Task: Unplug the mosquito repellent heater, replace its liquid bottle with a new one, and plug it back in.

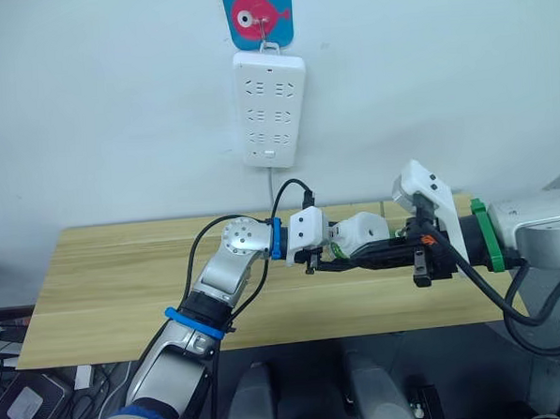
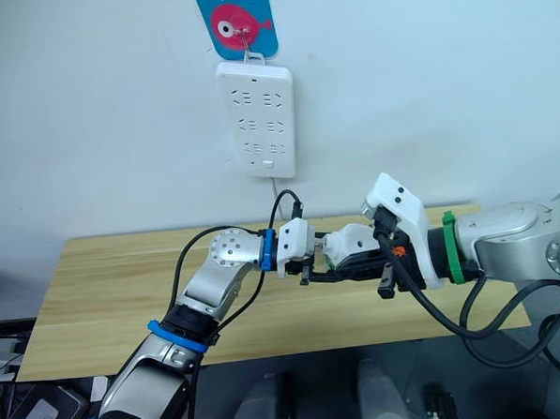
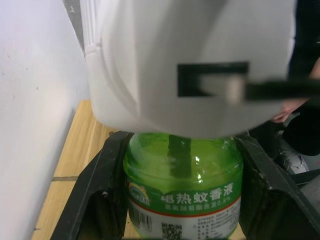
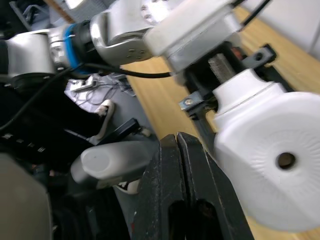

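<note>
The white mosquito repellent heater (image 1: 364, 231) hangs in the air above the wooden table (image 1: 124, 274), between my two grippers. A green liquid bottle (image 3: 182, 170) sits with its neck up in the heater's socket (image 3: 190, 65). Whether it is the old bottle or the new one cannot be told. My left gripper (image 1: 322, 259) is shut on this bottle, one black finger on each side. My right gripper (image 4: 180, 145) comes in from the right, its fingers pressed together beside the heater. The vent hole (image 4: 285, 160) faces the right wrist camera.
A long white power strip (image 1: 270, 107) hangs on the wall above the table from a blue hook with a pink fish (image 1: 256, 14); its sockets are empty. Its cable drops behind the table. Cables and a shoe lie on the floor at the lower left.
</note>
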Action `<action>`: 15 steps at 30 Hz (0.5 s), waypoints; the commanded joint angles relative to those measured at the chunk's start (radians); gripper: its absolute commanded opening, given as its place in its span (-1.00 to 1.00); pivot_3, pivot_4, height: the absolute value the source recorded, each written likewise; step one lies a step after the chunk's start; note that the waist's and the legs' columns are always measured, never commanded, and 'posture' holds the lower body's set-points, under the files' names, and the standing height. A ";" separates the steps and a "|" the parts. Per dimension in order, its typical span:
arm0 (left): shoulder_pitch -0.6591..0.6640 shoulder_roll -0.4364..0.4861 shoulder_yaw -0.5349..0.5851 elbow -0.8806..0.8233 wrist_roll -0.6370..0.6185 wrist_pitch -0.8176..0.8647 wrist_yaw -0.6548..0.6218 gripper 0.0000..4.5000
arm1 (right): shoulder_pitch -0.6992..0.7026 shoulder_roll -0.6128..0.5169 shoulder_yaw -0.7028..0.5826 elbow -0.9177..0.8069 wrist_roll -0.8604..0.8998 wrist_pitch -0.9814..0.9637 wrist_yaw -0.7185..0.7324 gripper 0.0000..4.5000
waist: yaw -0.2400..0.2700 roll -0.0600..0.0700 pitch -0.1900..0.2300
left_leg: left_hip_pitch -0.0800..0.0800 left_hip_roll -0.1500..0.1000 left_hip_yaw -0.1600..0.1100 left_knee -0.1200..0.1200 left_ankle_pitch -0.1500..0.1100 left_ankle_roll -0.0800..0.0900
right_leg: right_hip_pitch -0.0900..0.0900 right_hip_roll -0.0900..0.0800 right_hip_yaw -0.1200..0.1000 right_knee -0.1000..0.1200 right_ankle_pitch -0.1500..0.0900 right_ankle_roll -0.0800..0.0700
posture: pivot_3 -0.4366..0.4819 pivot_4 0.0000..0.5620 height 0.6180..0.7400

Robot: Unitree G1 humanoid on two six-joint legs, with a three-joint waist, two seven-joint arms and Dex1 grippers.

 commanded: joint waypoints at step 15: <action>-0.034 0.075 0.037 0.006 -0.067 0.027 -0.135 0.02 | 0.313 -0.182 -0.325 -0.105 -0.327 -0.188 0.340 0.47 | 0.001 0.000 0.000 | 0.001 0.000 0.001 0.000 0.000 0.000 | 0.000 0.000 0.000 0.000 0.000 0.000 | -0.48 -0.17 1.00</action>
